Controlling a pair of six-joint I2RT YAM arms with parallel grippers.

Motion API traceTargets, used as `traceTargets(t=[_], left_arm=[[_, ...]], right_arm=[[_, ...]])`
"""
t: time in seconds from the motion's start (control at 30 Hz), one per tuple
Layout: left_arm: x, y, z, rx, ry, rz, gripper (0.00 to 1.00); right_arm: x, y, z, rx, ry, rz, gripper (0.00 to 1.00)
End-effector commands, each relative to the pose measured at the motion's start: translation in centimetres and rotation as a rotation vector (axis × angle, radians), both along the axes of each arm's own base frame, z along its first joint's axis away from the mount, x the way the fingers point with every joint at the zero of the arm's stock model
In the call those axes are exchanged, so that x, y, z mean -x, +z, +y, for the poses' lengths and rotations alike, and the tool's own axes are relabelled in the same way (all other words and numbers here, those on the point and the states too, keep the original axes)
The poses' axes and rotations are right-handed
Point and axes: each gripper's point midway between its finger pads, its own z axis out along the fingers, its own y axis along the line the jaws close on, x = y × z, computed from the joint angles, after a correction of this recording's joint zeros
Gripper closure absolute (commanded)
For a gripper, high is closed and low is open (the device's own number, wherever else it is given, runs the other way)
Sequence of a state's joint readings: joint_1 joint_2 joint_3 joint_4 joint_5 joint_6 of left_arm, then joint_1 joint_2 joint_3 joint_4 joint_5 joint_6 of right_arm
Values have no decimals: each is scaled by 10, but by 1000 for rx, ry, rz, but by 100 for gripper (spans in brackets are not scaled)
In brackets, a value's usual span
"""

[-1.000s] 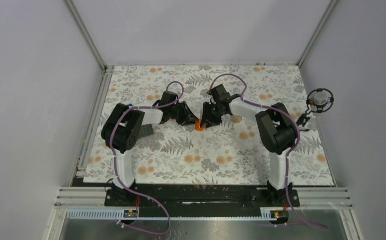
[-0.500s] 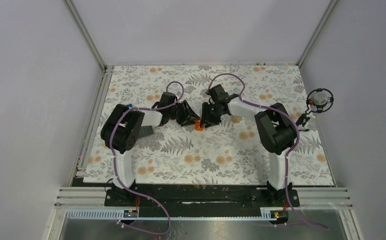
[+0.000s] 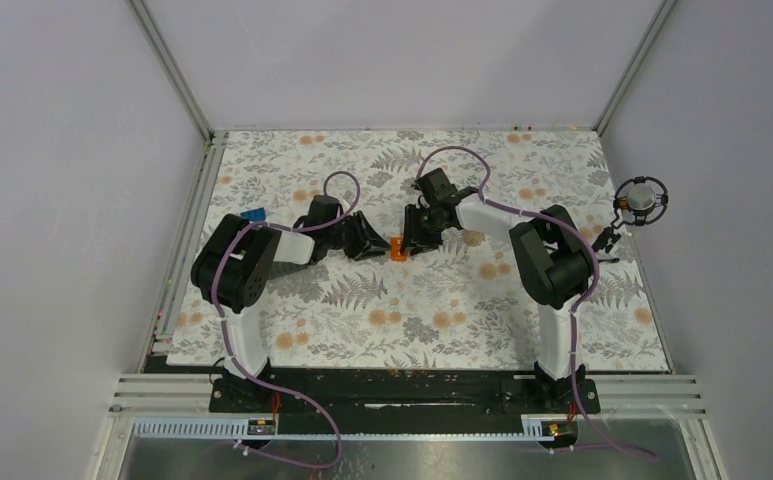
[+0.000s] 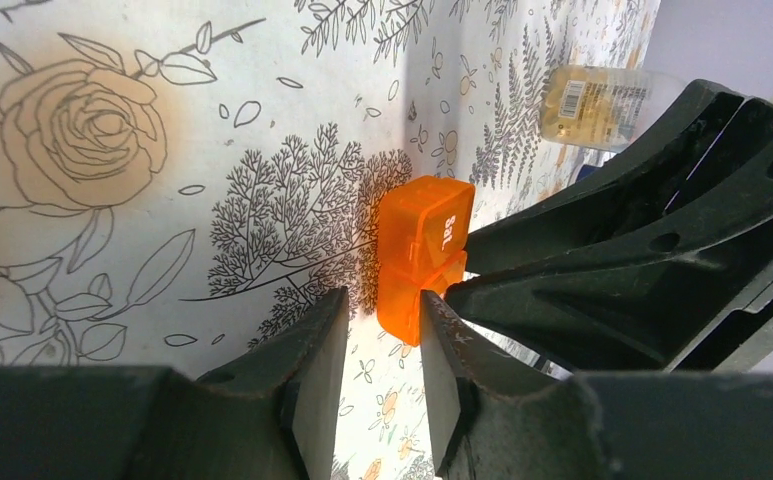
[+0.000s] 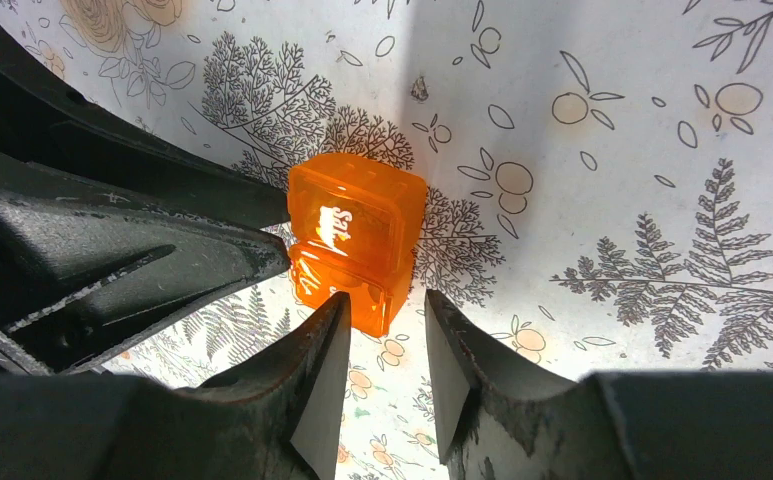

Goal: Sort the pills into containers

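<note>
Left arm [image 3: 297, 243] has drawn back; orange box [image 3: 398, 249] (label up) lies lengthwise near-to-far.

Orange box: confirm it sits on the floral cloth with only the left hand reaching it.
Wrong on one count: both hands reach it. The orange box sits on the floral cloth with the left hand and the right hand at it from opposite sides, as the top external view shows.

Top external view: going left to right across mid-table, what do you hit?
blue brick → left gripper → orange box → right gripper → tan bottle
</note>
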State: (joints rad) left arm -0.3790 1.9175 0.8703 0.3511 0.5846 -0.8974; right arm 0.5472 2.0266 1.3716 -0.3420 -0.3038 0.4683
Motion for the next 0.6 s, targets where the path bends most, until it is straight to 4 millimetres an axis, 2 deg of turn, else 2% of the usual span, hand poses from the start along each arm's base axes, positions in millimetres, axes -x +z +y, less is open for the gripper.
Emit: traceTargets(t=[0.0, 0.13, 0.4, 0.57], left_arm=[[-6, 27, -5, 61, -32, -106, 70], [-6, 25, -7, 64, -46, -96, 73], [-3, 24, -12, 89, -86, -90, 72], [-2, 18, -11, 58, -107, -69, 79]], right_arm=[[5, -17, -8, 77, -6, 24, 60], [4, -17, -7, 74, -9, 29, 61], [4, -18, -4, 64, -12, 39, 61], [5, -18, -5, 64, -16, 42, 62]])
